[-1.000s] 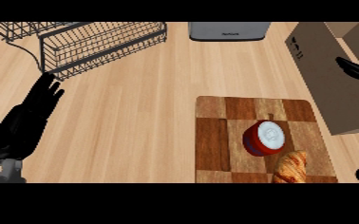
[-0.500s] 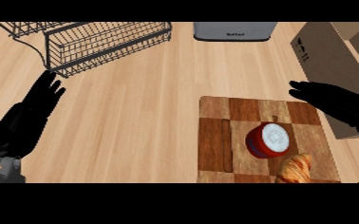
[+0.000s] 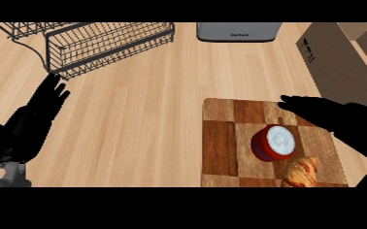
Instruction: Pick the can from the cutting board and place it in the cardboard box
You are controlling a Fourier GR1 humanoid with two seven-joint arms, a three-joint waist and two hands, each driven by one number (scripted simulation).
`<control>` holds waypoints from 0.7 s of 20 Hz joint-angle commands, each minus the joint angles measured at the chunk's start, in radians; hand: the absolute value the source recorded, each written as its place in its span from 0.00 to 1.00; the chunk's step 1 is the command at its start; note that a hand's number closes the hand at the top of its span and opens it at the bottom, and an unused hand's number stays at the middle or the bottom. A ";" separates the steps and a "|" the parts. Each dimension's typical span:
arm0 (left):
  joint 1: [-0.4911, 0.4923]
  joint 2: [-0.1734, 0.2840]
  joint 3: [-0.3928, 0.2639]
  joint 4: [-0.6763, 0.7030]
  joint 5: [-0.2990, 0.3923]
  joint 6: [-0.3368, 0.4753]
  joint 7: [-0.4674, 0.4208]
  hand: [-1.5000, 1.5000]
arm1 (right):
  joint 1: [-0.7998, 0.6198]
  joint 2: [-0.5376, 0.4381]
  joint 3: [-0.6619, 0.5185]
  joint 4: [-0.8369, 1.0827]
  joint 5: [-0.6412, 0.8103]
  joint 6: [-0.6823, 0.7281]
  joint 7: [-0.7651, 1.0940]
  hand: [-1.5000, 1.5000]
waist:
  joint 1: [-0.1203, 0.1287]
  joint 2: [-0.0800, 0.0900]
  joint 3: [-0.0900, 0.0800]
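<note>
two items share cutting board (image 3: 219, 145): croissant (image 3: 302, 171) nearest, red can (image 3: 273, 142) upright just behind it. right hand (image 3: 331, 117) over board's far right, fingers straight, holding nothing, close beside can. left hand (image 3: 32, 120) resting open at left edge. risk: grasp nudges croissant or tips can. cardboard box (image 3: 331, 58) far right, wire rack (image 3: 108, 43) far left.

The counter (image 3: 143, 111) is showing pale, smooth wood grain. The cutting board (image 3: 222, 145) at lower right is looking like darker wood in checkered blocks. The rack (image 3: 100, 41) at upper left is appearing as thin dark metal wire. The box (image 3: 329, 58) at upper right is looking like matt brown cardboard. The can (image 3: 275, 142) is showing glossy red sides.
</note>
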 commanded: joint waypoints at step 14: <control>0.068 -0.058 0.101 -0.044 -0.056 -0.110 0.029 0.50 | 0.075 0.190 -0.061 0.046 0.271 0.124 -0.166 0.00 | -0.002 -0.001 0.001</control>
